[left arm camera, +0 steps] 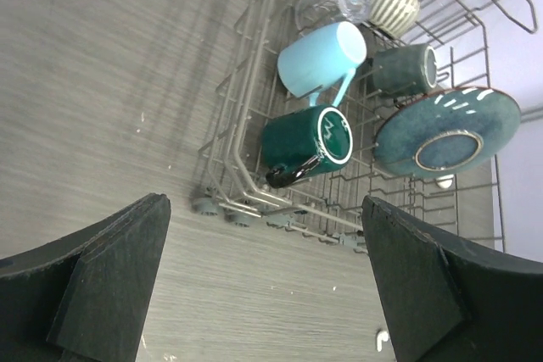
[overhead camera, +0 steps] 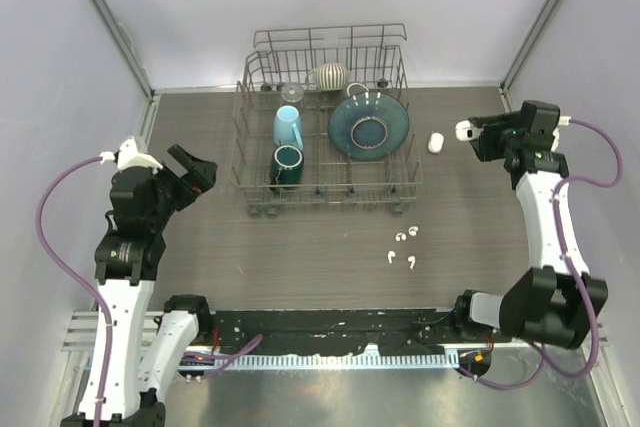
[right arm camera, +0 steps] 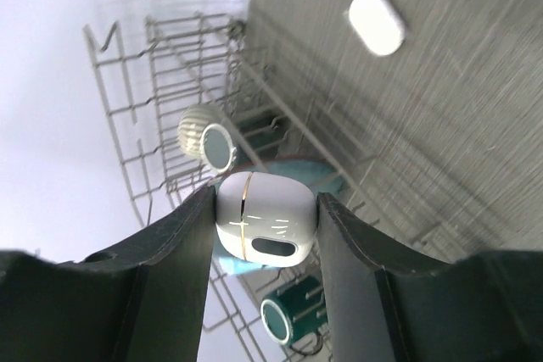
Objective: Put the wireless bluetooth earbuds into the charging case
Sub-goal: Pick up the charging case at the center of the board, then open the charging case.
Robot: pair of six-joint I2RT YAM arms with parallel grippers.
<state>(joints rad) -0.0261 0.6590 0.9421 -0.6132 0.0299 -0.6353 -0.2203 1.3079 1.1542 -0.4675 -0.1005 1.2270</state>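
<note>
Upper right, the right end effector (overhead camera: pixel 468 131) clamps a white charging case (right arm camera: pixel 263 225); at left, the left end effector (left arm camera: pixel 267 286) hangs wide apart; four earbuds (overhead camera: pixel 388 257) lie on the surface (overhead camera: pixel 300 257).

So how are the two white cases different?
The held case is pinched in the right gripper, off the table; the other case lies on the table by itself. The held case shows a gold line and a dark oval patch; the other case looks plain here. Both are white and rounded.

Wht/blk arms (overhead camera: pixel 122 319), purple cables (overhead camera: pixel 41 215)
</note>
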